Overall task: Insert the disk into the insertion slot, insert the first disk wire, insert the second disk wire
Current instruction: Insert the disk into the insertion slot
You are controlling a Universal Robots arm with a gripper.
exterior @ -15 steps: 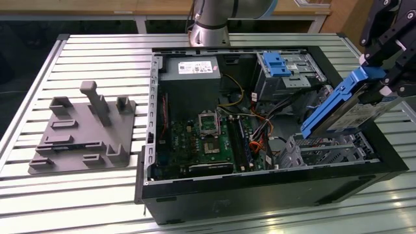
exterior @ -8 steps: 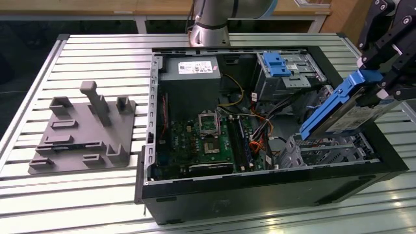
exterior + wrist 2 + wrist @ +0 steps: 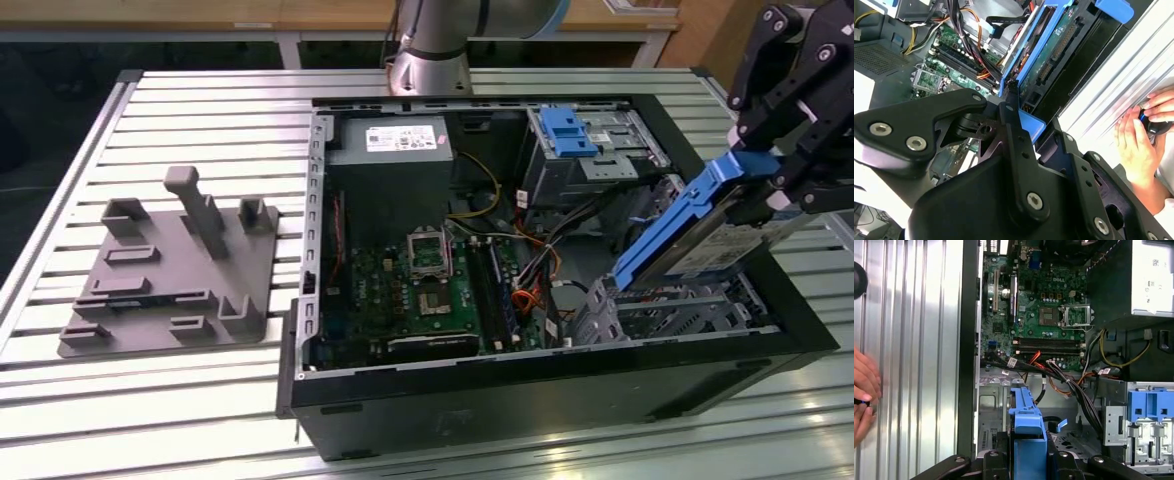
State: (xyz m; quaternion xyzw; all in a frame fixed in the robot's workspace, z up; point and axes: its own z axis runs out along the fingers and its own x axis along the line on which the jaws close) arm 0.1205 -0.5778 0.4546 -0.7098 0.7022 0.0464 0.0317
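Claw: gripper [image 3: 767, 190] at the exterior view's right, clamped on the raised end of the disk [image 3: 694, 230]; blue frame pinched between black fingers in both wrist views
Disk: tilted steeply, not lying flat; lower end down at the mouth of the insertion slot [image 3: 674, 312], upper end up and out toward the exterior view's right; connector edge exposed in the second wrist view
Slot: silvery perforated cage in the near corner of the case, at the exterior view's right; disk not seated, most of its length standing above the cage
Case: black computer case [image 3: 534, 405] lying open on a slatted metal table [image 3: 200, 110]; green motherboard [image 3: 427, 290] across the middle; grey power supply [image 3: 400, 140] with a white label at the far side
Bay: taller metal bay [image 3: 587, 150] with a blue latch, beyond the slot; apart from the disk
Cables: bundle of black, orange and yellow cables [image 3: 1074, 390] running from the motherboard toward the cage; loose ends near the slot, touching the disk or not, cannot tell
Fixture: grey plate [image 3: 160, 275] with upright pegs on the table at the exterior view's left; close beside the case
Person: hand [image 3: 864, 390] resting on the table slats beside the case wall; two hands together around a small dark object in the second wrist view
Arm: silver-grey arm base [image 3: 434, 45] behind the case at the table's far edge
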